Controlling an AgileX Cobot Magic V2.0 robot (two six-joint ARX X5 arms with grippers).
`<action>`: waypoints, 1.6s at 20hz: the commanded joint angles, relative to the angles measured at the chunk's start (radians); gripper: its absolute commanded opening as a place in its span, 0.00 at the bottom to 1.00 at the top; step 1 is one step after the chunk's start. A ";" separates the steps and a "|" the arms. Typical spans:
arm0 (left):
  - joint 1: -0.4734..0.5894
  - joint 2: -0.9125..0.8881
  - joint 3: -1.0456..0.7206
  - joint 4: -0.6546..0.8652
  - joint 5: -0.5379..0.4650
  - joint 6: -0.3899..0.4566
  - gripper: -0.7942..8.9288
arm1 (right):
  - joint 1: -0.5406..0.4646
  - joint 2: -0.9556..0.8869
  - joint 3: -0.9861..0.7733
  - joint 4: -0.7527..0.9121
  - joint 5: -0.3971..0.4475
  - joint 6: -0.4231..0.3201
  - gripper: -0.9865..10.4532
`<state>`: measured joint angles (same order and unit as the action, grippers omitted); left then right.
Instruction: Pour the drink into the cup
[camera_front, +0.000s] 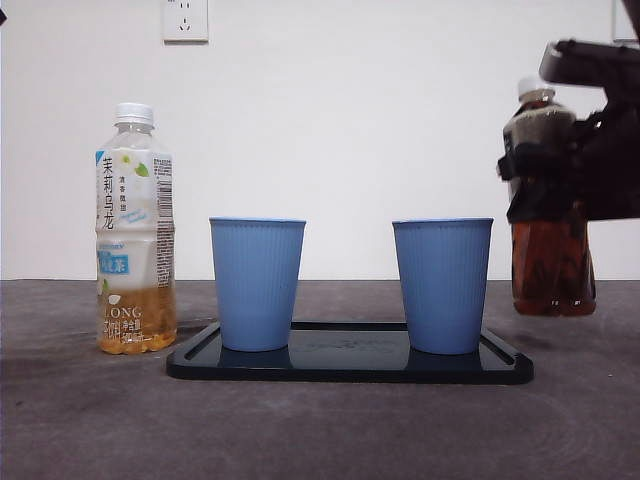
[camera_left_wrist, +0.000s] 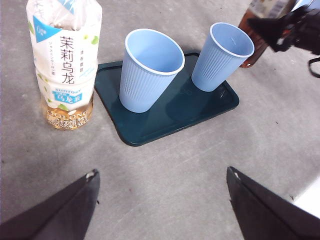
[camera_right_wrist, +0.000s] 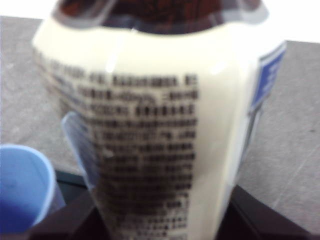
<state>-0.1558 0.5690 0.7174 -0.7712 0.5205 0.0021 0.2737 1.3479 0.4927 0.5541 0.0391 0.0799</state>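
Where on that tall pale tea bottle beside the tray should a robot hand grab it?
Probably around the labelled middle of the tea bottle, coming level from its outer side, away from the left cup. It stands upright, capped and round, so jaws can close across the body there.

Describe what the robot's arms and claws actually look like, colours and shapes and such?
Each claw is matte black. The left gripper has two broad, wedge-like jaws tapering to tips, one with a small pale scuff. The right gripper looks like a blocky black housing with boxy parts, and a thin black cable loops beside it. No coloured markings or labels are visible on either.
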 joint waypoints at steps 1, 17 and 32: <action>-0.003 0.005 0.016 0.008 0.001 0.010 0.50 | -0.006 0.048 0.018 0.094 -0.018 0.010 0.24; -0.003 0.005 0.016 0.008 0.000 0.012 0.50 | -0.006 0.108 0.018 0.014 -0.020 -0.016 0.42; -0.003 0.006 0.016 0.016 -0.051 0.012 0.58 | -0.005 -0.026 0.018 -0.199 -0.016 -0.009 0.46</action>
<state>-0.1558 0.5690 0.7174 -0.7658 0.4698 0.0025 0.2665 1.3178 0.4965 0.3481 0.0219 0.0746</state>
